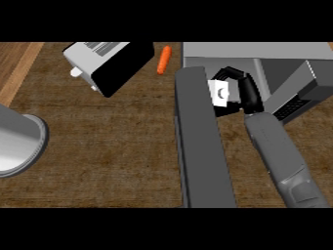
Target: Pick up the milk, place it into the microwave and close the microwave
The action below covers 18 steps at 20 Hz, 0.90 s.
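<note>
Your milk carton (220,93) sits in the right hand (242,89), whose black fingers curl round it from above and from the right, so only its white face with a small dark mark shows. You have it at the mouth of the microwave (284,61), just right of the open microwave door (201,141), which swings out toward you as a long grey slab across the bench (111,146). Your grey right forearm (280,156) runs up from the lower edge beside that door. Left of the microwave, an orange carrot (164,59) lies on the bench, and further left stands a white toaster (104,63) with a black side. At the far left you see a light grey cylinder standing on the bench
</note>
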Each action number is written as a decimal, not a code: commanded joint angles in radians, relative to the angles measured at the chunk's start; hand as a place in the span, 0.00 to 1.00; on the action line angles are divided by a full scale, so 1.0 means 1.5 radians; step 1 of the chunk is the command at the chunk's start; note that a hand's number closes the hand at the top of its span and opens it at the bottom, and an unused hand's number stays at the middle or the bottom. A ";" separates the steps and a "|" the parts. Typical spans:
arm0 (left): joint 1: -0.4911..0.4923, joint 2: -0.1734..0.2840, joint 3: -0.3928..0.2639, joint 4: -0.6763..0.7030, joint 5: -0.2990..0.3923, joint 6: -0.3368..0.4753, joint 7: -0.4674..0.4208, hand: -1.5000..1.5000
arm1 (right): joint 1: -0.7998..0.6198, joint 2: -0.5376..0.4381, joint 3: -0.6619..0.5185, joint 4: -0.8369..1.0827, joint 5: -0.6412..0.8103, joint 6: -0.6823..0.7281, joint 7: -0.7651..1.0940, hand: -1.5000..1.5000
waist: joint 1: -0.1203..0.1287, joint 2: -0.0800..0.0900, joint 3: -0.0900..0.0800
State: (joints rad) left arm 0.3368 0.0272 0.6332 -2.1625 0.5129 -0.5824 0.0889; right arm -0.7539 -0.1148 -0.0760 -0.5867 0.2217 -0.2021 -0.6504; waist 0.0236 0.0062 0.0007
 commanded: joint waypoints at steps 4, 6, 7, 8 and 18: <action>0.001 0.003 -0.006 -0.012 0.012 0.003 0.012 0.00 | -0.126 -0.005 -0.028 0.164 0.045 -0.124 0.004 1.00 | 0.024 0.008 0.001; -0.015 0.033 0.012 0.033 0.036 -0.018 -0.006 0.00 | -0.147 -0.020 -0.042 0.197 0.038 -0.118 0.000 1.00 | 0.037 0.014 0.001; -0.043 0.047 0.003 0.020 0.027 0.011 0.022 0.00 | -0.156 0.008 -0.046 0.206 0.039 -0.157 -0.003 1.00 | 0.029 0.013 0.001; -0.017 0.019 -0.014 0.029 0.011 -0.020 0.003 0.00 | -0.161 -0.030 -0.053 0.222 0.037 -0.133 0.000 1.00 | 0.036 0.016 0.001; -0.059 0.027 -0.025 0.031 -0.007 0.000 0.008 0.00 | -0.203 -0.064 -0.052 0.263 0.076 -0.291 -0.030 1.00 | 0.055 0.029 0.002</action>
State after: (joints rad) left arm 0.2724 0.0585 0.6028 -2.1163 0.5048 -0.5960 0.0882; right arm -1.0403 -0.1876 -0.1622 -0.2160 0.3066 -0.5605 -0.6714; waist 0.0981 0.0424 0.0025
